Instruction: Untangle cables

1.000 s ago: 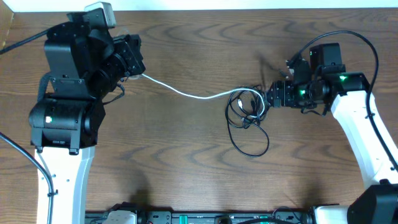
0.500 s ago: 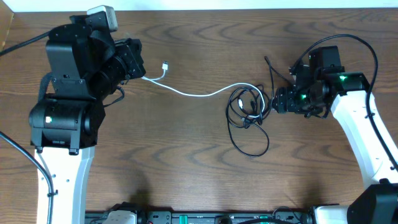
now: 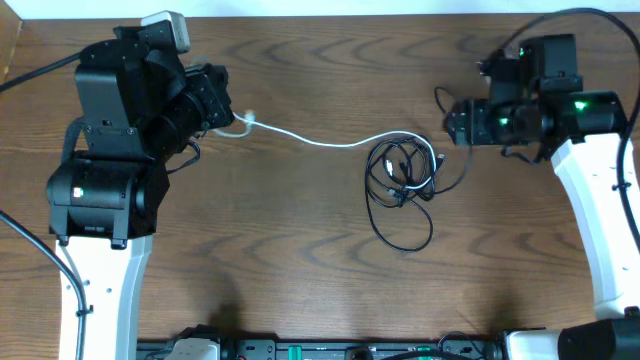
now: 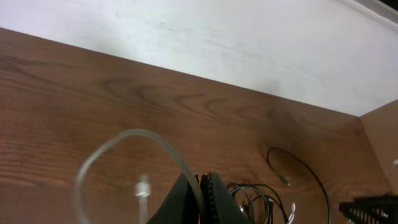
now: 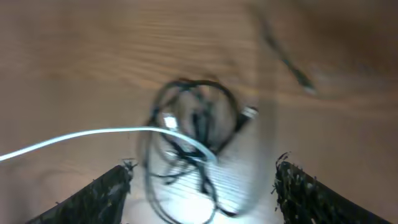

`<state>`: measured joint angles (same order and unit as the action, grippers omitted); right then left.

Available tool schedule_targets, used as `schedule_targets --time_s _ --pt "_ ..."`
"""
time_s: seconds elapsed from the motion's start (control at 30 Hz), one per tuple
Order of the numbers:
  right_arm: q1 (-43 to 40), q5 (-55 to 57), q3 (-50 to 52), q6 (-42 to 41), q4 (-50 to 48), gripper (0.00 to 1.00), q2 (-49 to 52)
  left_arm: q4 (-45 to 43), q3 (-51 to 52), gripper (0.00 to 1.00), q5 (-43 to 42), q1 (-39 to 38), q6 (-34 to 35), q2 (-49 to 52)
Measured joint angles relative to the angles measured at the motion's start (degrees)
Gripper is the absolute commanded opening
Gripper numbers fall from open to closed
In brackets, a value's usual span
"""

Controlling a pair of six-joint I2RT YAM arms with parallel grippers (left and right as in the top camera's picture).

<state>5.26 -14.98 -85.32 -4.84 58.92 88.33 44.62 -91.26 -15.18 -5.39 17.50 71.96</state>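
Note:
A white cable (image 3: 320, 141) runs from my left gripper (image 3: 226, 116) across the table to a tangle of black cables (image 3: 402, 178). In the left wrist view the left gripper (image 4: 203, 182) is shut on the white cable (image 4: 127, 134), which loops out to the left with its plug (image 4: 143, 186) hanging free. The black cables (image 4: 264, 198) lie beyond the jaws. My right gripper (image 3: 448, 122) hovers up and to the right of the tangle. Its jaws stand wide apart in the blurred right wrist view (image 5: 202, 173), with the black cables (image 5: 193, 124) below them and nothing gripped.
A loose black strand (image 3: 458, 172) curves out of the tangle toward the right arm, and another end (image 3: 438, 94) lies near the right gripper. The table's back edge meets a white wall (image 4: 249, 43). A thick arm wire (image 3: 30, 68) trails off the left.
My right gripper has lifted away from the tangle, toward the back right. The white cable's free end has curled into a small loop at the left gripper. The left arm has stayed put.

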Motion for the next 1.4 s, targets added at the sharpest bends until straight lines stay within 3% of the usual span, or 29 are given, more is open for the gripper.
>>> schedule_targets --time_s 0.27,0.47,0.53,0.67,0.73,0.8,0.87,1.07,1.4 --pt "4.2 -7.6 1.0 6.9 -1.7 0.72 1.7 0.0 0.0 0.08 0.0 0.0 0.0 0.0" --pt "4.2 -9.7 3.4 12.1 -1.1 0.68 10.1 0.2 0.0 0.08 0.0 0.0 0.0 0.0" --pt "4.2 -10.4 3.8 13.7 -0.4 0.64 12.3 0.2 0.0 0.07 0.0 0.0 0.0 0.0" --pt "4.2 -11.3 3.9 16.6 0.0 0.41 15.4 0.2 0.0 0.08 0.0 0.0 0.0 0.0" --pt "4.2 -11.4 3.9 17.1 -0.3 0.35 15.9 0.2 0.0 0.07 0.0 0.0 0.0 0.0" --pt "4.2 -11.6 3.9 17.5 -1.7 0.36 16.2 0.2 0.0 0.07 0.0 0.0 0.0 0.0" --pt "4.2 -11.6 3.9 17.7 -3.3 0.43 16.2 0.2 0.0 0.07 0.0 0.0 0.0 0.0" --pt "4.2 -9.9 3.9 18.1 -5.3 0.53 16.2 0.2 0.0 0.07 0.0 0.0 0.0 0.0" --pt "6.0 -8.0 5.2 18.1 -9.9 0.55 16.2 0.2 0.0 0.07 0.0 0.0 0.0 0.0"
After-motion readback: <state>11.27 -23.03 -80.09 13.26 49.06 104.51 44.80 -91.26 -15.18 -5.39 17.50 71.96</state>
